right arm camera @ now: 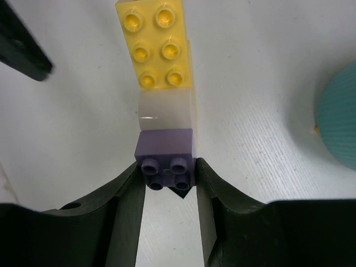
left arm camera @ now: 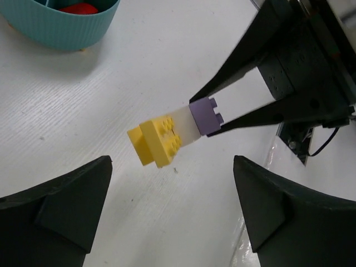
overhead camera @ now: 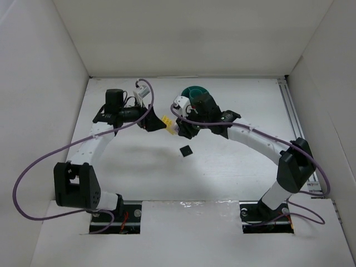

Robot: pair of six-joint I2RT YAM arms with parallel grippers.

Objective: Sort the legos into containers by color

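Note:
My right gripper (right arm camera: 167,173) is shut on a pale purple brick (right arm camera: 166,153). A whitish piece (right arm camera: 165,111) joins it to a yellow brick (right arm camera: 158,47), and the stack is held above the table. In the left wrist view the yellow brick (left arm camera: 158,139) hangs just ahead of my open, empty left gripper (left arm camera: 171,167), with the purple brick (left arm camera: 204,118) between the right fingers (left arm camera: 245,61). From above, the stack (overhead camera: 167,122) lies between my left gripper (overhead camera: 153,123) and my right gripper (overhead camera: 178,132). A black brick (overhead camera: 185,150) lies on the table. The teal dish (overhead camera: 194,92) holds a red brick (left arm camera: 78,8).
The dish wall shows at the top left of the left wrist view (left arm camera: 61,30) and at the right edge of the right wrist view (right arm camera: 340,122). White walls enclose the table on three sides. A rail (overhead camera: 295,122) runs along the right.

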